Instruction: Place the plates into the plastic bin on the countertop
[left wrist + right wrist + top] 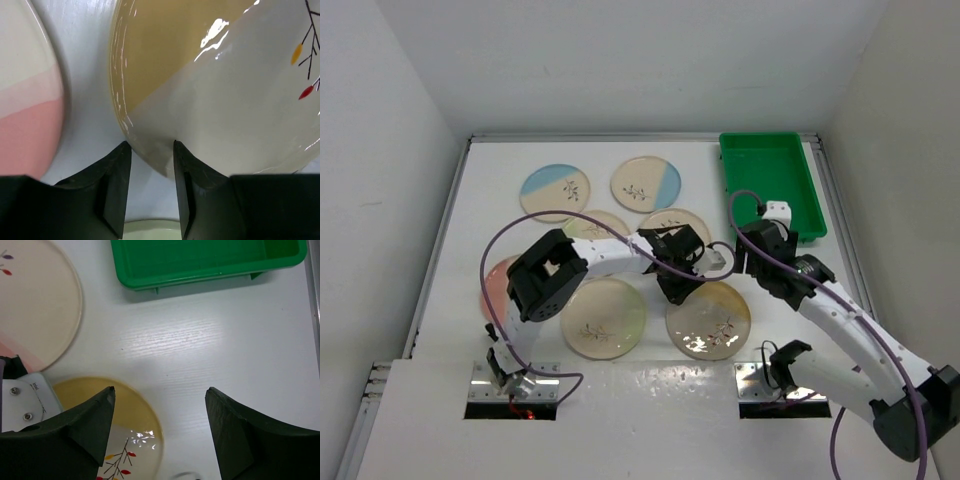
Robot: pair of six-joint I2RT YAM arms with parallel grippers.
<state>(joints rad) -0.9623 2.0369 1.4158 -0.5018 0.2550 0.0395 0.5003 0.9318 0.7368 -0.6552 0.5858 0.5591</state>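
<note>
Several cream plates lie flat on the white countertop (pixel 470 215). The yellow plate (pixel 715 325) sits near the front, right of centre. My left gripper (pixel 682 290) hangs over its left rim, fingers apart. In the left wrist view the yellow plate's (pixel 225 100) rim reaches into the gap of the left gripper (pixel 149 145), with white table showing between the fingers. My right gripper (pixel 752 262) stands wide open just right of it. In its wrist view the right gripper (pixel 160 395) has one finger over the yellow plate (pixel 125 425). The green plastic bin (pixel 770 180) at the back right is empty.
A pink-segment plate (pixel 25 115) lies just beyond the left gripper. A green plate (pixel 603 318) lies to the yellow plate's left, two blue plates (pixel 554 190) at the back, a pink one (pixel 498 285) under the left arm. The bin (pixel 200 255) lies just ahead of the right gripper.
</note>
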